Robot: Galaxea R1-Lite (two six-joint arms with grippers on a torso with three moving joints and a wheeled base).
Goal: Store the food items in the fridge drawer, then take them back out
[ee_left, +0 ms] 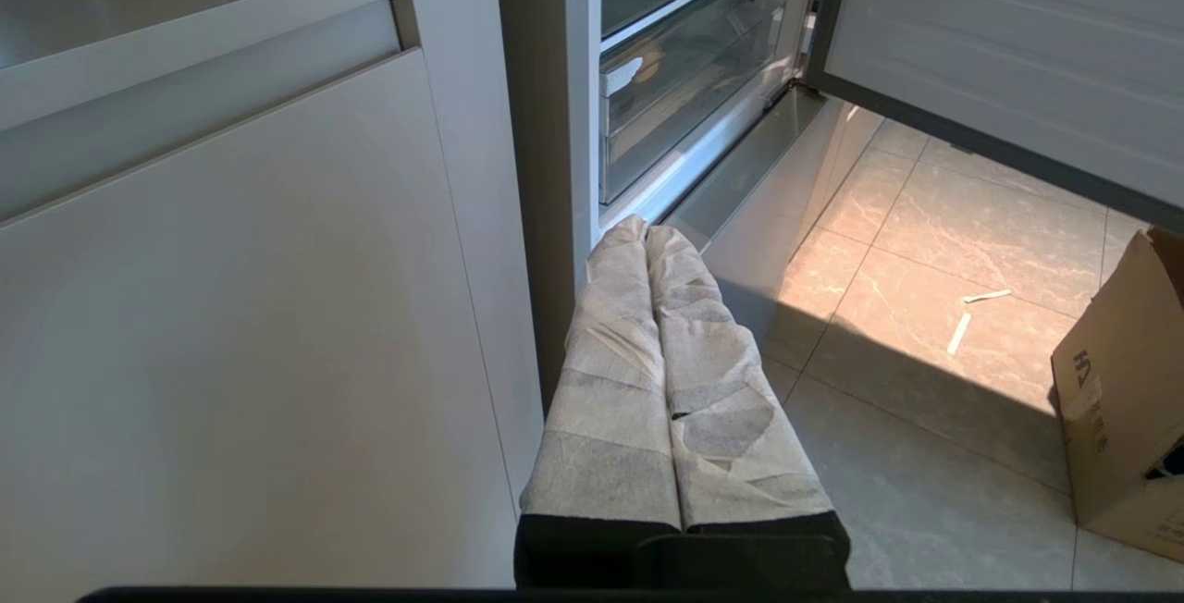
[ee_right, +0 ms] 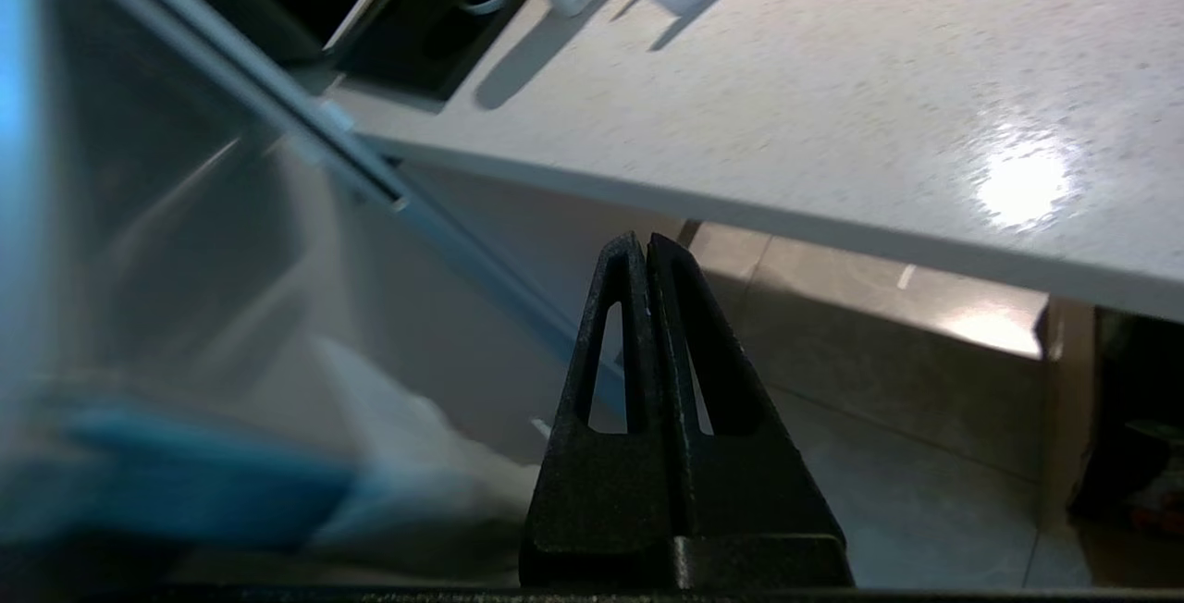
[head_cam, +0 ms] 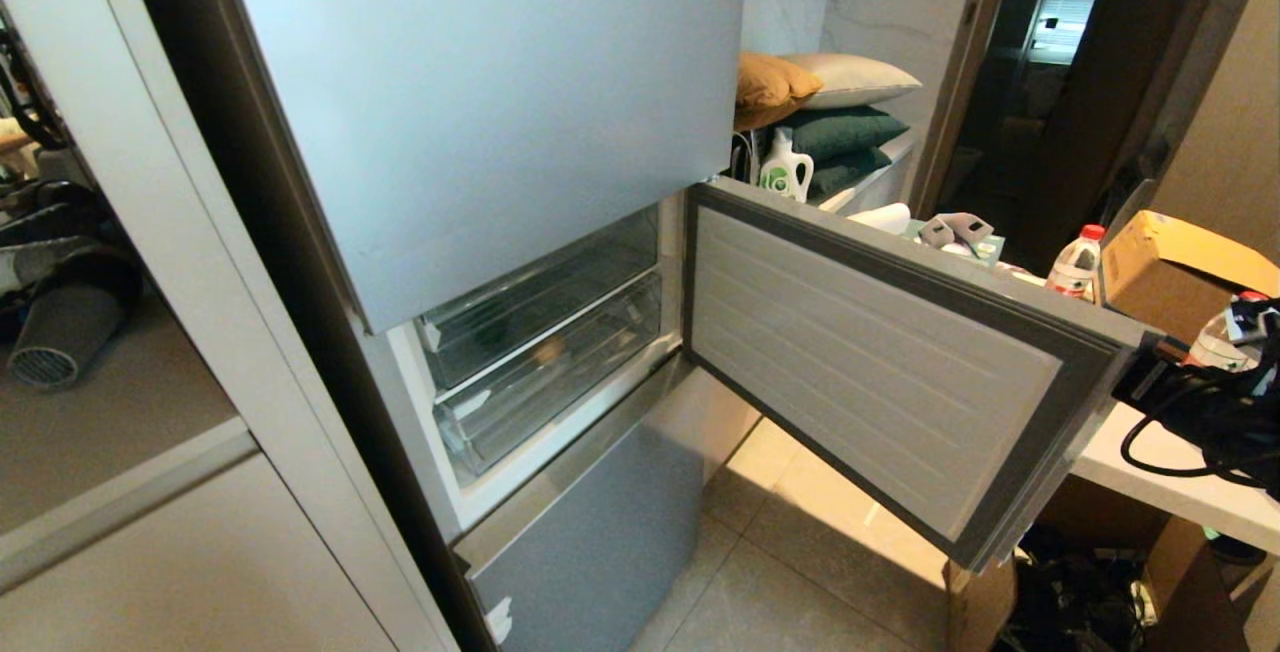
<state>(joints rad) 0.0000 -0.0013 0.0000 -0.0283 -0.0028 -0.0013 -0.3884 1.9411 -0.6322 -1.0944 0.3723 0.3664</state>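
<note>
The fridge drawer front (head_cam: 870, 352) stands swung wide open to the right, its ribbed inner side facing me. Inside the fridge are clear plastic bins (head_cam: 545, 332), also seen in the left wrist view (ee_left: 694, 57). A golden-brown lump (head_cam: 548, 350) of the food items shows dimly through a bin wall (ee_left: 647, 59). A dark greenish patch beside it is too dim to name. My right arm (head_cam: 1200, 402) is at the open front's outer edge. The right gripper (ee_right: 645, 238) is shut and empty, below the white counter's edge. My left gripper (ee_left: 645, 226) is shut, parked low beside the white cabinet.
The tall top door (head_cam: 480, 92) overhangs the opening and the lowest front (head_cam: 600, 532) sits under it. A white counter (head_cam: 1160, 472) at the right carries bottles (head_cam: 1075, 267) and a cardboard box (head_cam: 1180, 272). Another carton (ee_left: 1124, 399) stands on the tiled floor. White cabinets (head_cam: 150, 552) flank the fridge's left.
</note>
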